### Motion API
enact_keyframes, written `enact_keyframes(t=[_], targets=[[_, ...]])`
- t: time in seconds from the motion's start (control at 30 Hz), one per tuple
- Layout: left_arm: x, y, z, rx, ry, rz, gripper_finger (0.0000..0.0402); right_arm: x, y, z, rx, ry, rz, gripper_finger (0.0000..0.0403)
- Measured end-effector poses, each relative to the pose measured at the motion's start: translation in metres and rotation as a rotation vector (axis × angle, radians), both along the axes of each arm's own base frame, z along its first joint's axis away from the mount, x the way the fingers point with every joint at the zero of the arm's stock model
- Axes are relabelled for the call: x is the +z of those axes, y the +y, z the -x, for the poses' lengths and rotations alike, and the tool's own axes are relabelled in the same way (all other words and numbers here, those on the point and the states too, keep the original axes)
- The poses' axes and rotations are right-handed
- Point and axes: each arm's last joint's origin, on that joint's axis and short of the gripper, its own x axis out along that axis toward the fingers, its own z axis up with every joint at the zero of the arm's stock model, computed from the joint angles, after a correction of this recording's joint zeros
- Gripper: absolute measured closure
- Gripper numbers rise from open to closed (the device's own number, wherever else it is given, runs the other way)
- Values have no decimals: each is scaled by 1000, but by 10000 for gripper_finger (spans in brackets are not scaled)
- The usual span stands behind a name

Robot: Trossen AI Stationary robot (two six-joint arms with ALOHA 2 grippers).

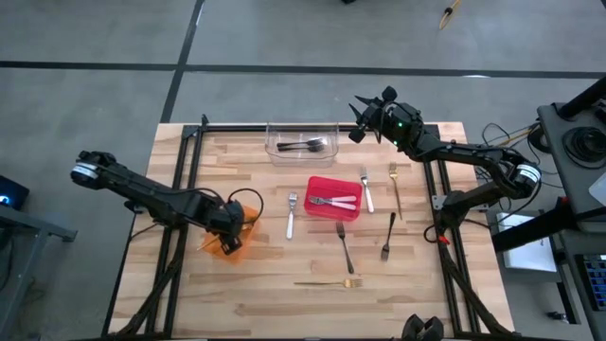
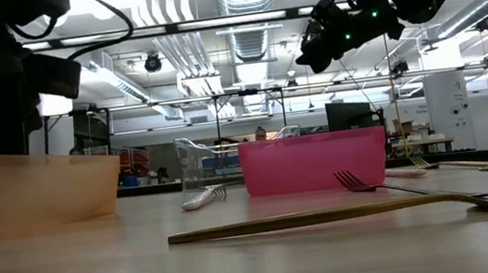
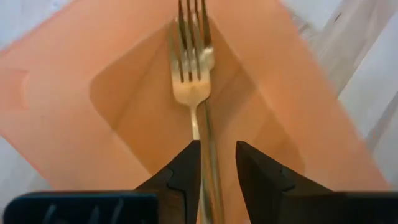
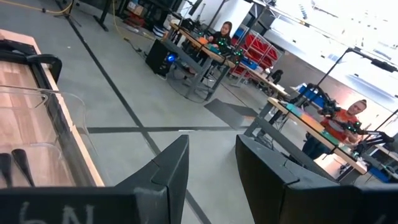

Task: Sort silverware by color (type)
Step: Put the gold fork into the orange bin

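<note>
One gold fork (image 3: 194, 81) hangs lengthwise between the left pincer (image 3: 217, 180) fingers, tines pointing away into the orange bin (image 3: 74, 106)

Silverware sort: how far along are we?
Done: dark pieces lie in the clear bin, silver ones in the red bin.

In hand: the left gripper is over the orange bin, a gold fork between its fingers. The right gripper waits, open, past the table's far edge.

Left on the table: six loose pieces, including a silver fork, a gold fork near the front and a dark fork.
</note>
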Motion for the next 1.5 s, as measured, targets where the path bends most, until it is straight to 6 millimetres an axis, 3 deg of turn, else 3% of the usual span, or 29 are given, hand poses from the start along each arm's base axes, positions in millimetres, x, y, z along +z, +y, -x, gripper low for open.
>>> enact_keyframes(t=[0.23, 0.97, 1.13, 1.33, 1.5], targets=[[-8, 1, 8, -45, 20, -4, 324, 0, 0, 0, 0, 0, -1, 280], [-16, -1, 4, -39, 74, 15, 305, 0, 0, 0, 0, 0, -1, 280], [-16, -1, 4, -38, 75, 15, 327, 0, 0, 0, 0, 0, -1, 280], [-16, -1, 4, -35, 75, 17, 386, -1, 0, 0, 0, 7, -5, 280], [-15, -1, 3, -36, 71, 20, 393, -1, 0, 0, 0, 14, -2, 280]])
